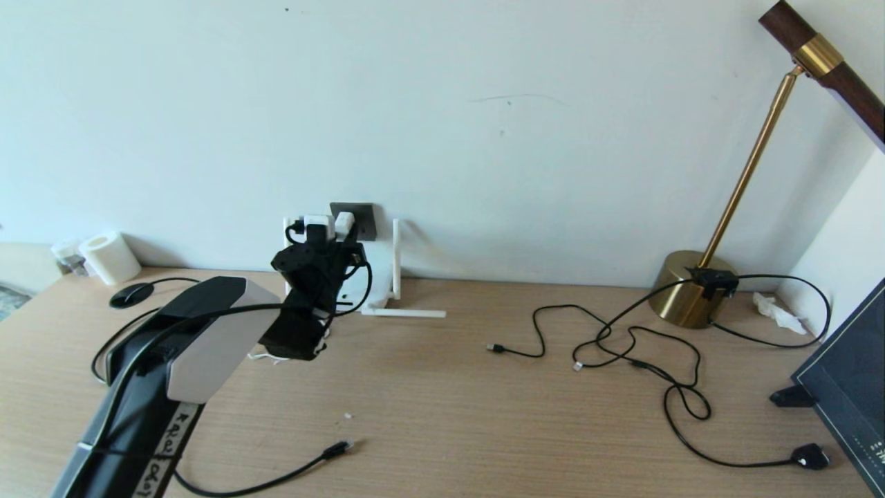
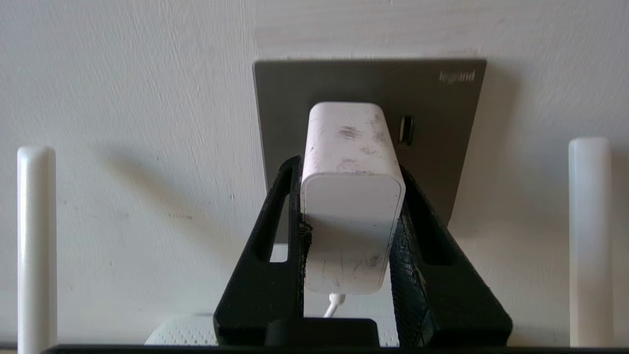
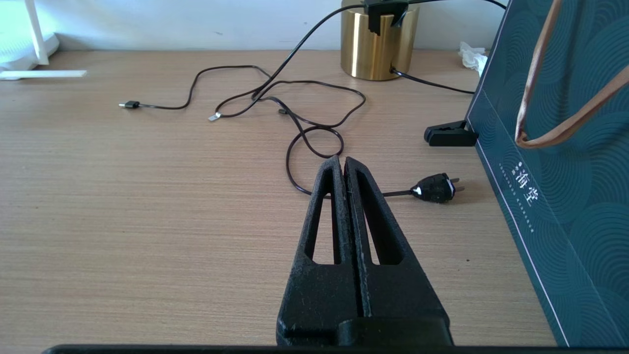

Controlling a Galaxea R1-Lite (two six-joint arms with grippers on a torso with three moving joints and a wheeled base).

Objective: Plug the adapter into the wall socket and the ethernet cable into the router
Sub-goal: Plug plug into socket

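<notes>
My left gripper (image 2: 350,167) is shut on the white adapter (image 2: 351,196), one black finger on each side. The adapter's far end meets the dark grey wall socket (image 2: 442,123); its prongs are hidden. A thin white cord hangs from its near end. In the head view the adapter (image 1: 343,225) sits at the socket (image 1: 359,216), above the white router (image 1: 377,297), which the left arm mostly hides. The ethernet cable's plug (image 1: 339,449) lies on the table near the front edge. My right gripper (image 3: 342,160) hovers shut and empty over the table, outside the head view.
Router antennas (image 2: 35,246) (image 2: 588,236) stand either side of the socket. Thin black cords (image 1: 622,346) tangle at right, ending in a black two-pin plug (image 3: 435,188). A brass lamp base (image 1: 688,297), a dark green bag (image 3: 565,147) and a paper roll (image 1: 109,257) stand around the table.
</notes>
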